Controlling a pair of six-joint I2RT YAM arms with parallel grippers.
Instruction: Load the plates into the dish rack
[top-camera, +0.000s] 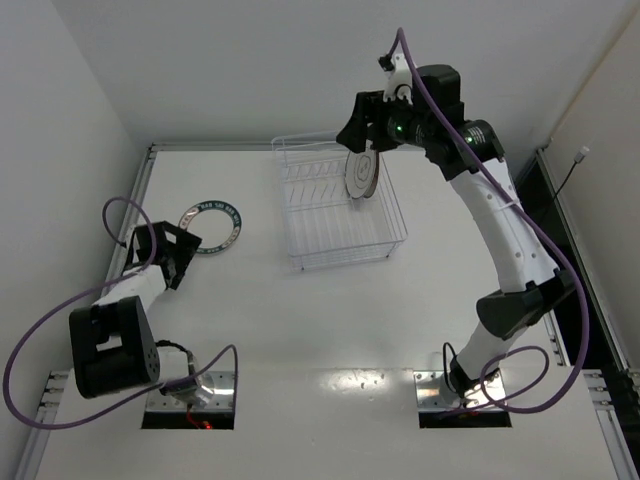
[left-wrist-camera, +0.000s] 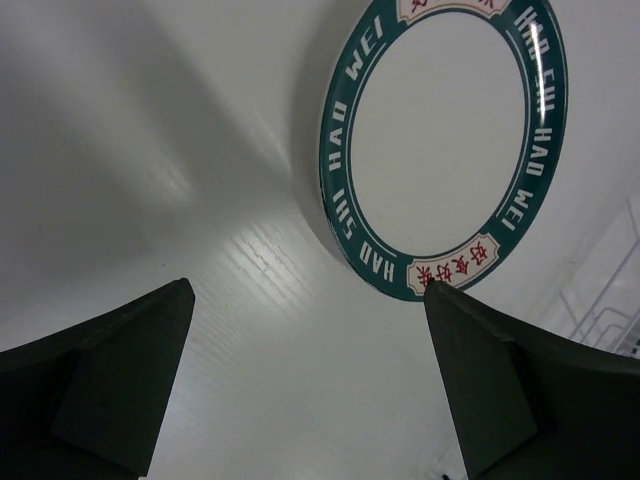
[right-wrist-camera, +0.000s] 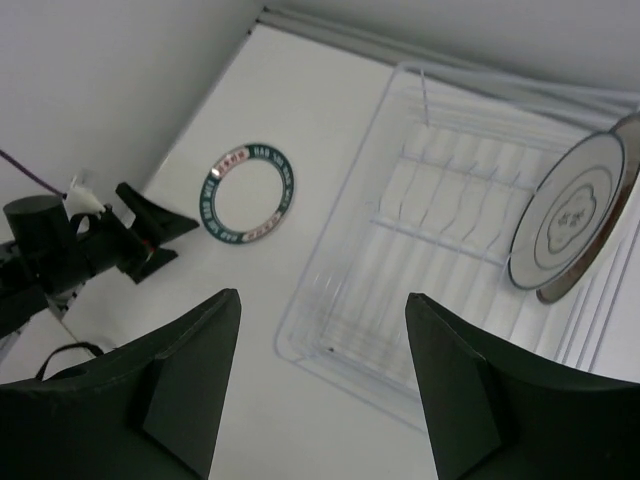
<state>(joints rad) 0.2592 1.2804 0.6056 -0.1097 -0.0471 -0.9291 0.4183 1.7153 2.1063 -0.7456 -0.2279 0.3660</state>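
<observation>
The dish rack (top-camera: 345, 255) stands at the table's back centre. A white plate with a grey centre motif (top-camera: 361, 175) stands upright in its right-hand slots, also seen in the right wrist view (right-wrist-camera: 568, 215). The edge of another plate shows just behind it. My right gripper (top-camera: 362, 135) hovers above that plate, open (right-wrist-camera: 322, 298) with nothing between its fingers. The teal-rimmed plate (top-camera: 210, 227) lies flat on the table left of the rack. My left gripper (top-camera: 172, 255) sits just near-left of it, wide open (left-wrist-camera: 308, 288) over bare table, its right fingertip (left-wrist-camera: 440, 300) at the plate's (left-wrist-camera: 440, 140) rim.
White walls close in the table on the left, back and right. The rack's (right-wrist-camera: 420, 290) left and middle slots hold nothing. A corner of the rack's wire (left-wrist-camera: 610, 315) shows at the right edge of the left wrist view. Purple cables loop near both arm bases.
</observation>
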